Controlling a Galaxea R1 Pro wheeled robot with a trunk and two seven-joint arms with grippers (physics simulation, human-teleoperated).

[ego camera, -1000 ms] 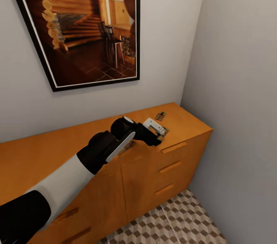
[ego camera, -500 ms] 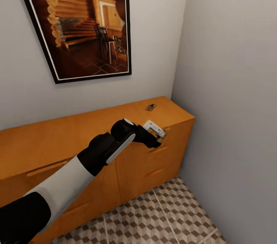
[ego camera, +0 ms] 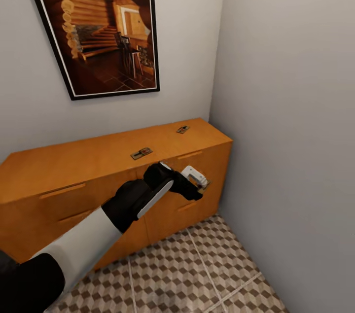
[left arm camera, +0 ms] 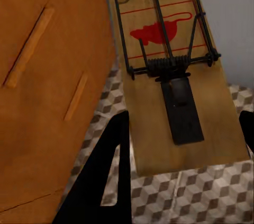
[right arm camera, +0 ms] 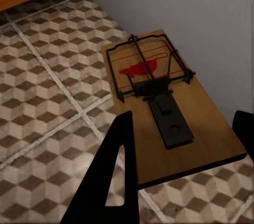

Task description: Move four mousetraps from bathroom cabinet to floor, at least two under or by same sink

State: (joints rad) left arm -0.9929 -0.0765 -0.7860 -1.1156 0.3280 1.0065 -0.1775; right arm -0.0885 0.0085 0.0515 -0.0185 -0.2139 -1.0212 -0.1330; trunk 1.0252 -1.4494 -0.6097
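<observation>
Mousetraps (left arm camera: 174, 75) (right arm camera: 169, 102) pinched lengthwise in both pincers; left pincer (ego camera: 199, 182) hangs above bathroom floor (ego camera: 207, 263) at 6 o'clock.

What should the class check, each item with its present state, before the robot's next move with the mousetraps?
1. Left pincer grips the first mousetrap: ok.
2. Right pincer grips the second mousetrap: ok.
3. All four traps off the cabinet: not ok; the near trap and the far trap lie on its top.
4. Bathroom floor beside the second mousetrap is bare for a drop: ok.
5. Which way the sink lies: cannot tell.
</observation>
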